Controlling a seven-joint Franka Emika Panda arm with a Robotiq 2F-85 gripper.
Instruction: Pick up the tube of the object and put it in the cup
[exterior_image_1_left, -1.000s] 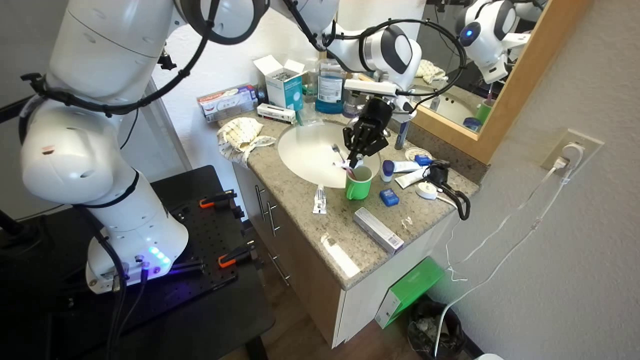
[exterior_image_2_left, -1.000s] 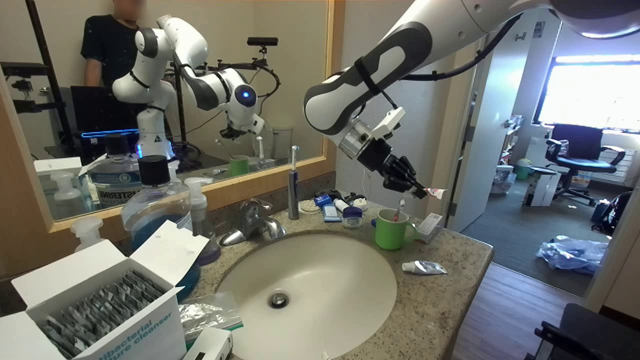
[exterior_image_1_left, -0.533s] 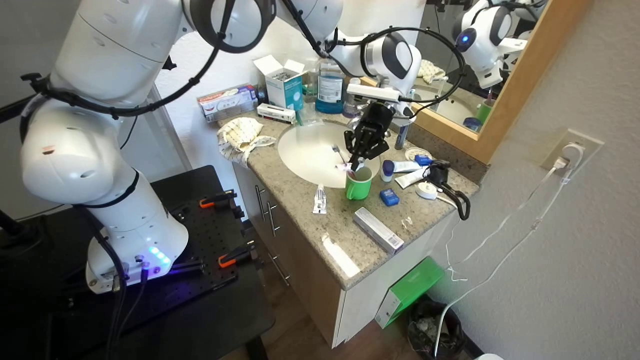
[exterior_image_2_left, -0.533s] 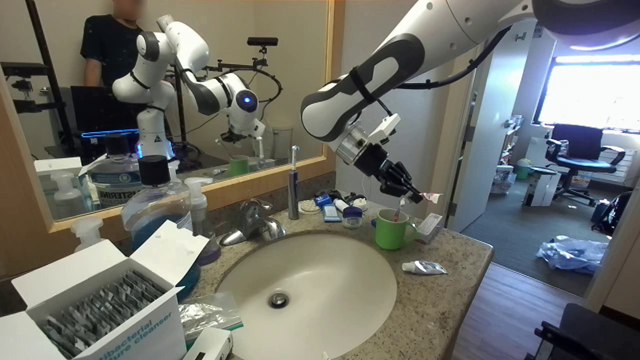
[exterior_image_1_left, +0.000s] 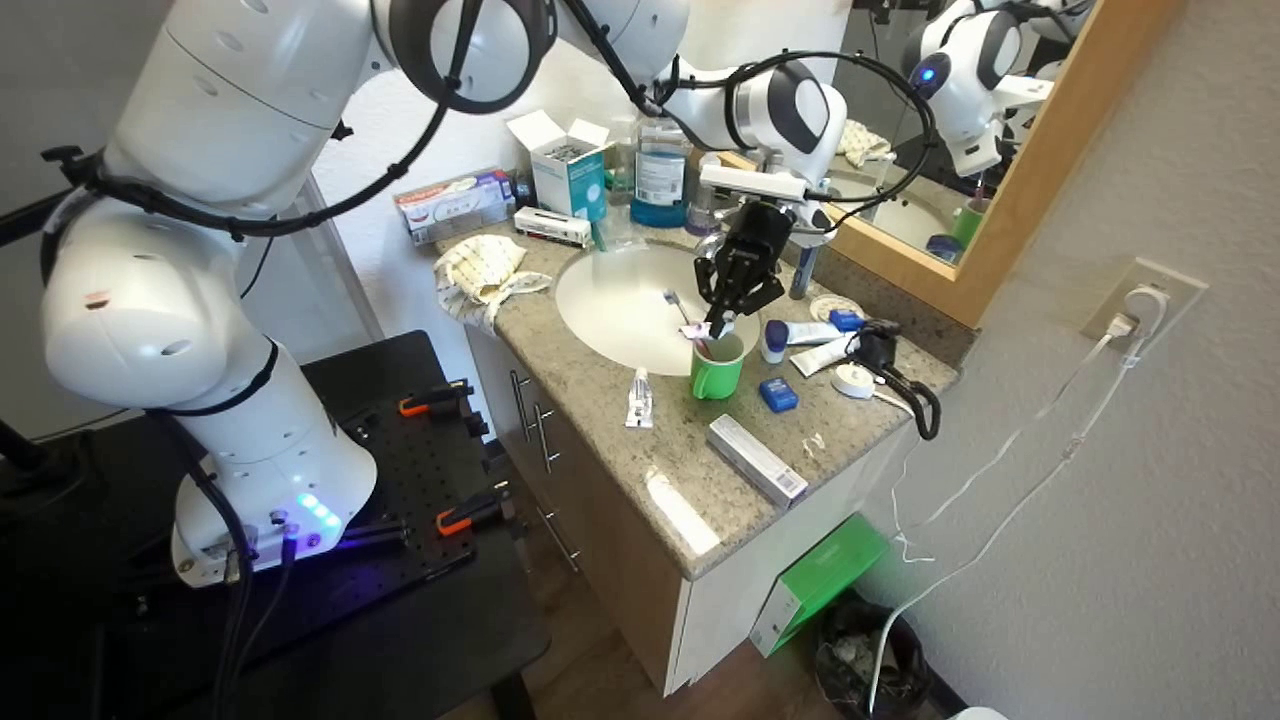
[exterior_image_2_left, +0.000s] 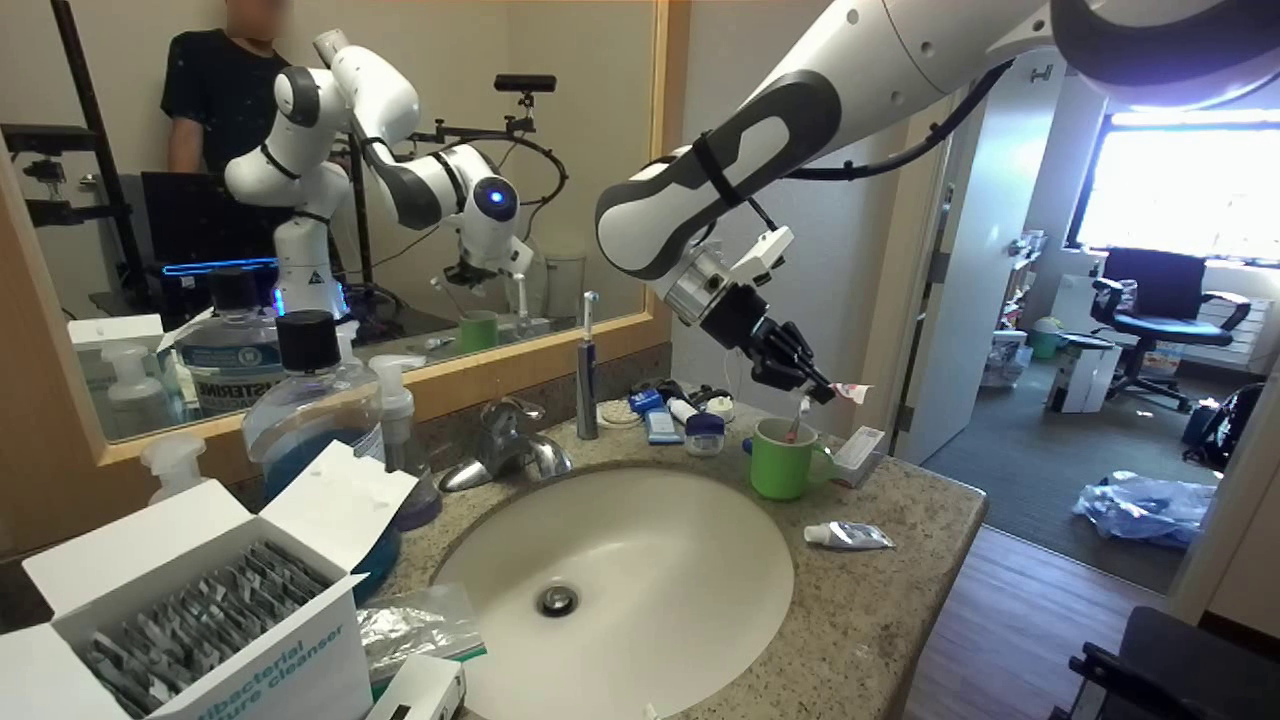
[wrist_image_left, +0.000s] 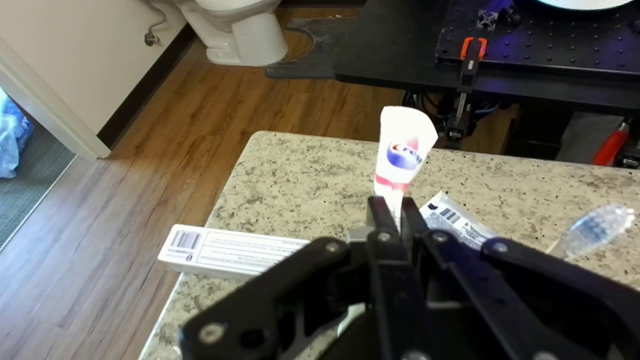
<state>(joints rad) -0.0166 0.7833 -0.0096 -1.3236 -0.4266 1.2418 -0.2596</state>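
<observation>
White tube (wrist_image_left: 404, 145) in the gripper (wrist_image_left: 394, 209) apparently clears the cup's (exterior_image_2_left: 778, 470) rim.

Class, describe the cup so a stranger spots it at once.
Find the sink basin in the speckled counter. Beside the basin's edge, lower than the robot's hand, stands the cup. Unlike the blue-lidded jar and long box nearby, it is green, with a toothbrush poking out.

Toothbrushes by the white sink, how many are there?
2: a tall blue-grey electric toothbrush near the silver metal faucet, and a thin blue-bristled toothbrush leaning in the round green cup. The wood-framed mirror repeats them; more may be hidden.
</observation>
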